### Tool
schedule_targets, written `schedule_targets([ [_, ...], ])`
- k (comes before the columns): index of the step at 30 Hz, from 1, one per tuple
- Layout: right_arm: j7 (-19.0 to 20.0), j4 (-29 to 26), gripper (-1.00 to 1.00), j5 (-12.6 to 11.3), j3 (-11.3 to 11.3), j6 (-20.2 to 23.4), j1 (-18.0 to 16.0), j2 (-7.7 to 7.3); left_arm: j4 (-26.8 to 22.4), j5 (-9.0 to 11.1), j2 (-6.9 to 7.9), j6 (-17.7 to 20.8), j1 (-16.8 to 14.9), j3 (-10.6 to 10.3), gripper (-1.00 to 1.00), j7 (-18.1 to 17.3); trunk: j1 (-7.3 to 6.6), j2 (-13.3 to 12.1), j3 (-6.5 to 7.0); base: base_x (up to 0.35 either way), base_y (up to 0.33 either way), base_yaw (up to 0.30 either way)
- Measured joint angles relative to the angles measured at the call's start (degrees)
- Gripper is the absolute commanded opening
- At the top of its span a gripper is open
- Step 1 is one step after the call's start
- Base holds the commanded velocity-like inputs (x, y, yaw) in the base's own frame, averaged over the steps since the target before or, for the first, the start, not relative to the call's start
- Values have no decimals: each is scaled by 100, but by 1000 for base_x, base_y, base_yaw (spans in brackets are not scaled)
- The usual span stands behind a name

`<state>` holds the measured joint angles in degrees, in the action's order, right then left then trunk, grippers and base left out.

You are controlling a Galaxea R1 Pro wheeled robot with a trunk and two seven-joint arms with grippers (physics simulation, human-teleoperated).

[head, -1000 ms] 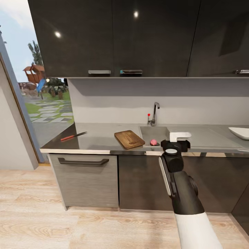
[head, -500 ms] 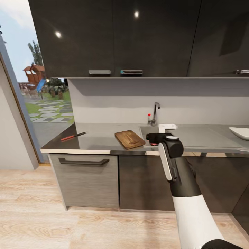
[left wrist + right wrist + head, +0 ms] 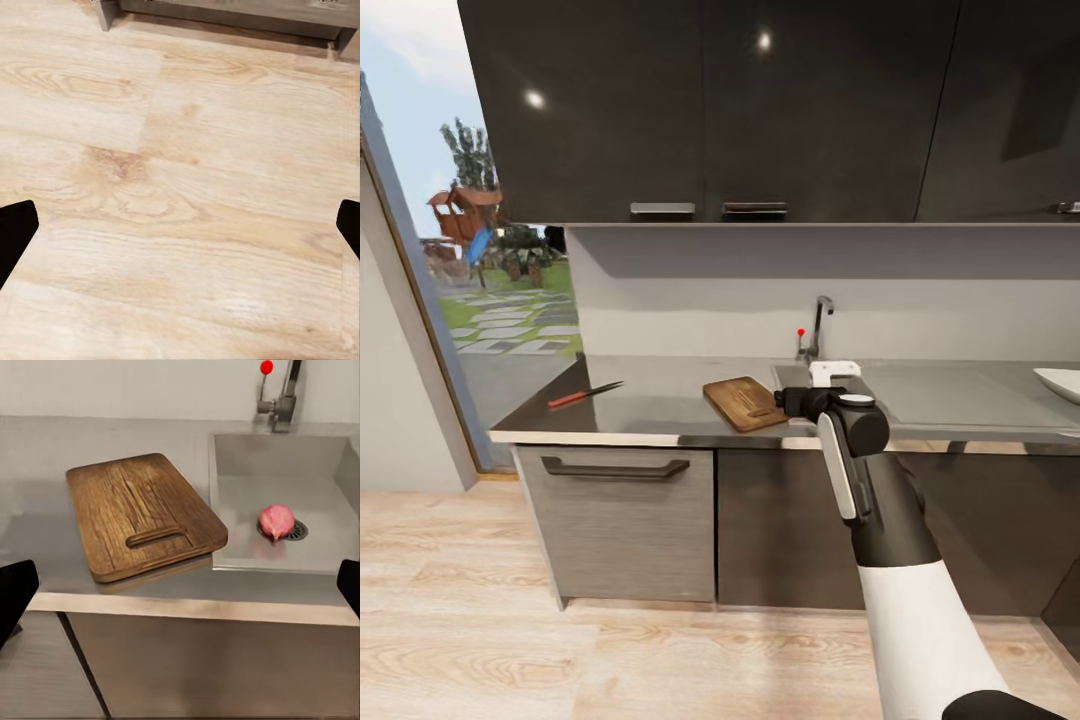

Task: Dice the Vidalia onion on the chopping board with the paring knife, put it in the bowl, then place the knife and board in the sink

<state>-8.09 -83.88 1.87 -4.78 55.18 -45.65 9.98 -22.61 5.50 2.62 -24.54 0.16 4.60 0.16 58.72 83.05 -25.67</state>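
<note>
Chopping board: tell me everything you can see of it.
The chopping board is a rectangular slab of brown, streaky wood with rounded corners and an oblong handle slot near one short end. It lies flat and bare on the grey countertop, turned at an angle, one corner jutting slightly over the sink rim. Nothing else touches it.

No text, label, brand, number or sign can be read in any of the views. The chopping board (image 3: 142, 516), the sink (image 3: 315, 457), the countertop (image 3: 660, 395) and the dark cabinets (image 3: 710, 110) have plain surfaces without any writing. The red knob (image 3: 266, 367) on the tap has also no mark on it.
</note>
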Motion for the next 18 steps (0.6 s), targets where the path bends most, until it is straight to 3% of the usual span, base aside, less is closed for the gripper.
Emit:
schedule_targets([
  [5,5,148,100,2,286,-3,3,0,0,0,0,0,0,0,100,0,-1,0,0,123,140,0],
  [9,12,320,100,6,690,-24,7,-4,-5,-3,0,-1,0,0,100,0,-1,0,0,183,117,0],
  [13,20,351,100,1,869,-31,8,-3,-7,-7,-2,-1,0,-1,100,-1,-2,1,0,213,30,0],
  [18,17,387,100,-1,922,-37,15,-3,-1,-2,-7,-1,0,-1,100,-3,-2,1,0,221,32,0],
])
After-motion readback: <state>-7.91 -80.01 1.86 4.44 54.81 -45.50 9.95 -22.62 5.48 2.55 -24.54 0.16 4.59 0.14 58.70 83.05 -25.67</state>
